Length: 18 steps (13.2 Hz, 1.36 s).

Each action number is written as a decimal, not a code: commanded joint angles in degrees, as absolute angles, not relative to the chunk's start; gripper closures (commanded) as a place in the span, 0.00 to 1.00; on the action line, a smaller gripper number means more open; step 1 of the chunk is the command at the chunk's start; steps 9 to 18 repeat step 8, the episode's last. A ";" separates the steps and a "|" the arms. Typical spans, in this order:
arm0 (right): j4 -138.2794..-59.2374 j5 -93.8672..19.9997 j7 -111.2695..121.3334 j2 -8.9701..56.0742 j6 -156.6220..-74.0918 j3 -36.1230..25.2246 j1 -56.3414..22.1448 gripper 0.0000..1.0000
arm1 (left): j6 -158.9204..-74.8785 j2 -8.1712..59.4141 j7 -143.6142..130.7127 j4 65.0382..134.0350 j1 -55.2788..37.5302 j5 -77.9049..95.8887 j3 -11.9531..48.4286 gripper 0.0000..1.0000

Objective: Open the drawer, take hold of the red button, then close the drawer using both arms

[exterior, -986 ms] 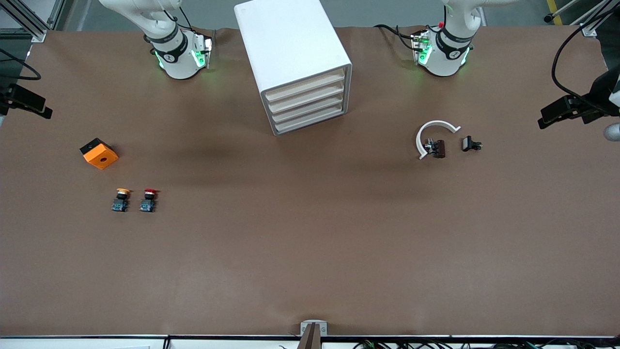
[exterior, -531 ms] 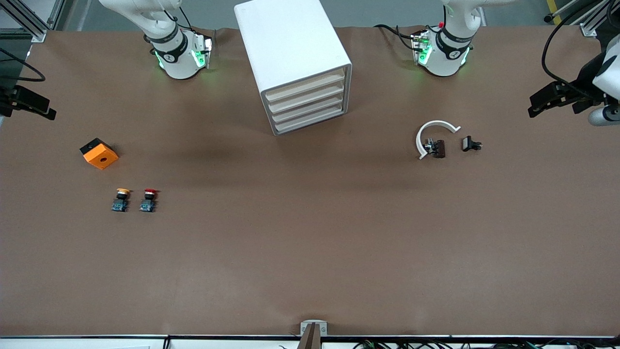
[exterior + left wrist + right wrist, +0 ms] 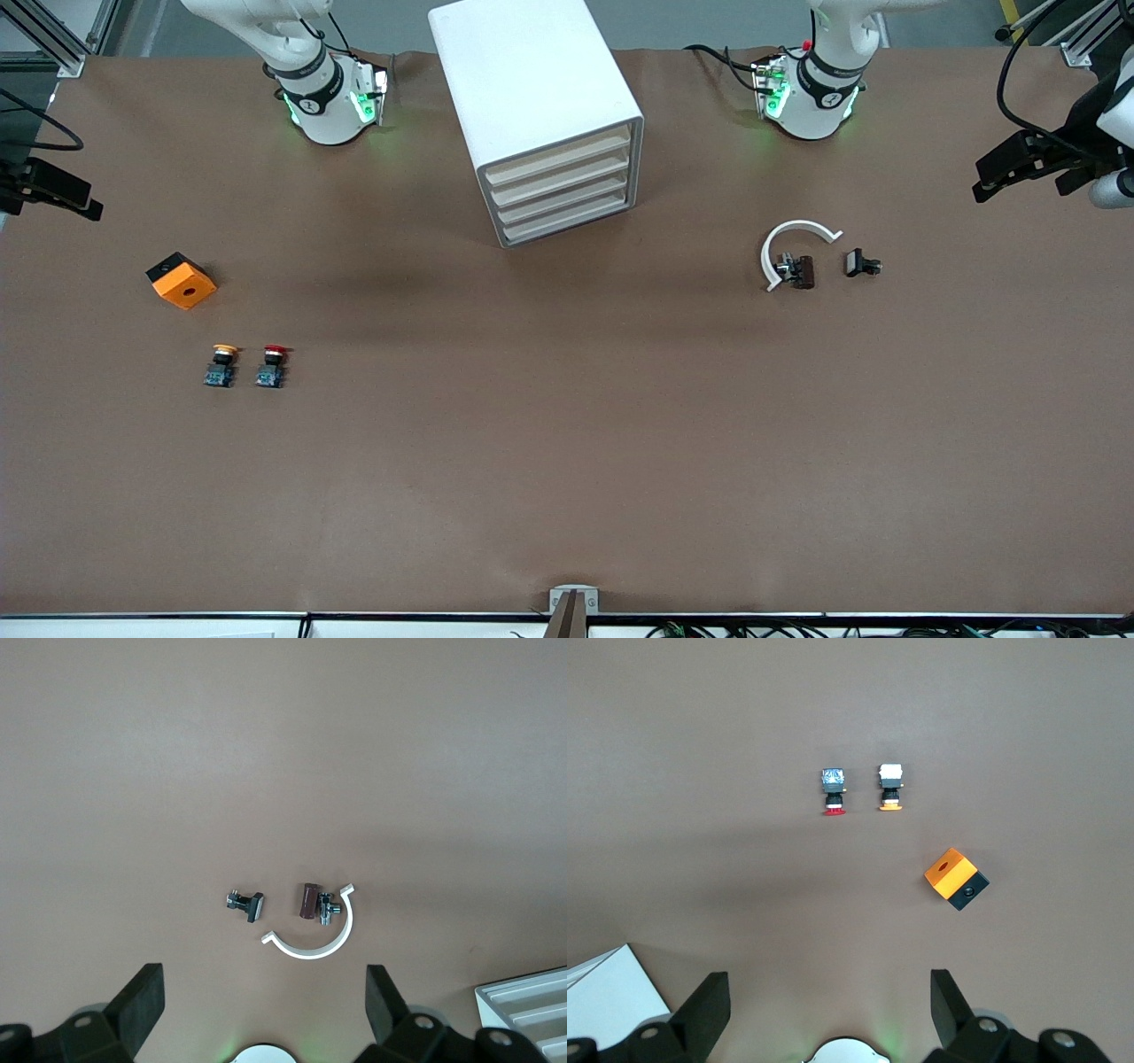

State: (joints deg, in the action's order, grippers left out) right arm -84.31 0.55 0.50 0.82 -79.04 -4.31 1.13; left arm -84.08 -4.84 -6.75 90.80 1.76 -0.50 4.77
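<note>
The right pincer [image 3: 824, 1010] hangs high over the table [image 3: 567, 461] at the right arm's end, its fingers [image 3: 704, 1005] spread wide with nothing between them. The button [image 3: 272, 365] lies well apart from it, down on the table, nearer the front camera than the orange cube [image 3: 181, 280] and just beside the yellow button [image 3: 221, 365].

The left pincer [image 3: 266, 1010] is likewise spread and empty, high over the left arm's end of the table, above a white clip [image 3: 314, 935] with a brown part [image 3: 307, 901] and a small black part [image 3: 245, 904].

The cabinet [image 3: 540, 115] stands between the two bases; the drawer [image 3: 563, 180], second from the top, sits shut and flush with the other three.

Since half a second ago the left pincer has drifted slightly toward the table's edge and the bases' side, while the right pincer has held its place. Nothing on the table has shifted.
</note>
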 commanded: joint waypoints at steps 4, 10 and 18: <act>-82.88 0.70 0.97 1.85 -78.84 -4.39 0.88 0.00 | -83.50 -3.16 -6.77 87.45 2.46 0.00 5.36 0.00; -82.88 0.62 0.97 2.02 -78.93 -4.39 0.97 0.00 | -82.62 -2.81 -6.86 87.36 2.29 -0.18 5.36 0.00; -82.88 0.62 0.97 2.02 -78.93 -4.39 0.97 0.00 | -82.62 -2.81 -6.86 87.36 2.29 -0.18 5.36 0.00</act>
